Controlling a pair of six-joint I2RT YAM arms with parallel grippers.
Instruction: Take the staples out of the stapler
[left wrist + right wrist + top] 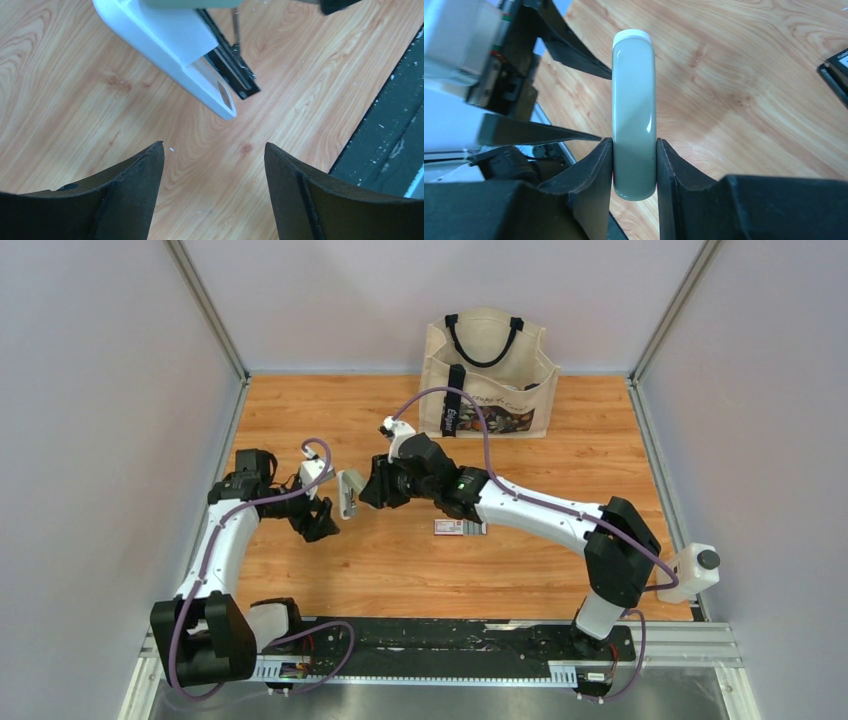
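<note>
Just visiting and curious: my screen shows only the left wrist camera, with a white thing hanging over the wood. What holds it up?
Observer: The right gripper is shut on the stapler, pinching its grey-green body from both sides.
Visitor: Anything else lying around?
Observer: A small flat box with a red-and-white label lies on the table near the right arm.
Visitor: And farther back?
Observer: A beige tote bag stands at the far edge.

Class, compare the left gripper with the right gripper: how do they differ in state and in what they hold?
The left gripper stands wide open; the right gripper is closed. The left gripper holds nothing; the right gripper clamps the stapler. Both are black and hang above the wooden table.
</note>
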